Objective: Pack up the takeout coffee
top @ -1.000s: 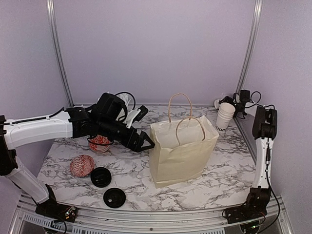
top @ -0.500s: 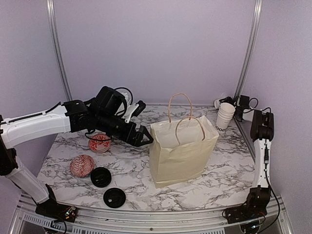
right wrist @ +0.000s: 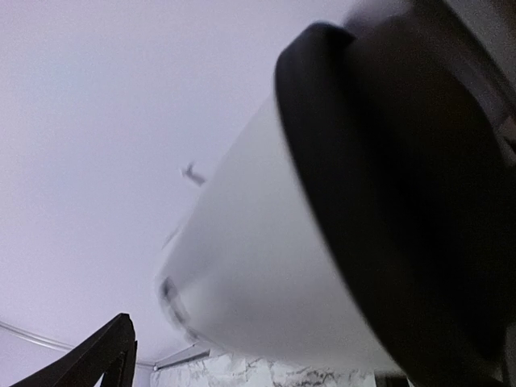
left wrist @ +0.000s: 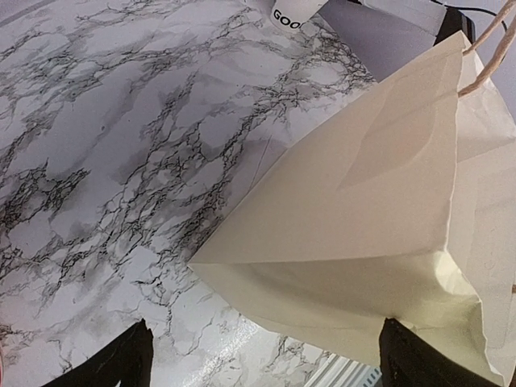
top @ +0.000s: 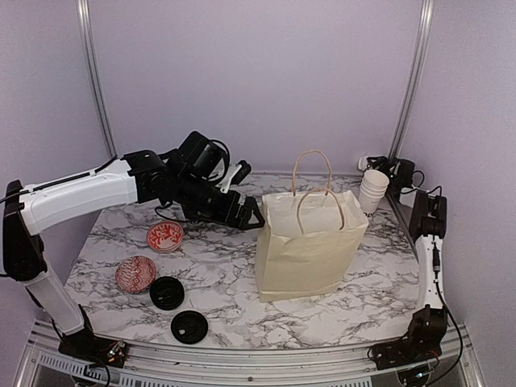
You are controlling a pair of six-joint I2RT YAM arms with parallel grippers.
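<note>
Marble desk (top: 218, 278) under lilac walls, a paper bag (top: 306, 250) standing on it.
The left tool (top: 251, 216) gapes wide and empty beside the bag. A lidded coffee cup (right wrist: 242, 274) sits right against the right tool (top: 384, 169), whose grip I cannot tell.

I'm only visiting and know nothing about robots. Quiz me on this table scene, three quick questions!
1. How many round black plastic lids lie loose on the marble table?
2. True or false: the cream paper bag with string handles stands upright.
3. The left end effector is: A) open beside the bag; B) shut on a red bowl; C) hovering above the lids.
Key: 1 two; 2 true; 3 A.
</note>
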